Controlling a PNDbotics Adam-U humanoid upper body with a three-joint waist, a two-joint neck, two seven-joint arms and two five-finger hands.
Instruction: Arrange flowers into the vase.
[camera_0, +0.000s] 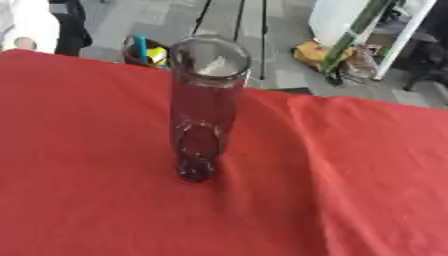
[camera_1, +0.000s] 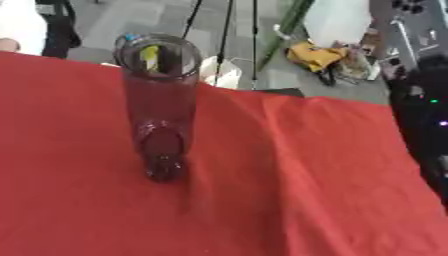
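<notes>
While neither hand shows, tall clear vase (camera_0: 203, 110) upright, red tablecloth (camera_0: 350, 175) beneath.

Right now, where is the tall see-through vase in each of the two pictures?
Left eye view: the vase stands upright near the middle, a little left of centre, on the red cloth.
Right eye view: the vase stands further left in the picture, on the same cloth.
Shared landmark: the black tripod legs on the floor just behind the vase's rim.
</notes>
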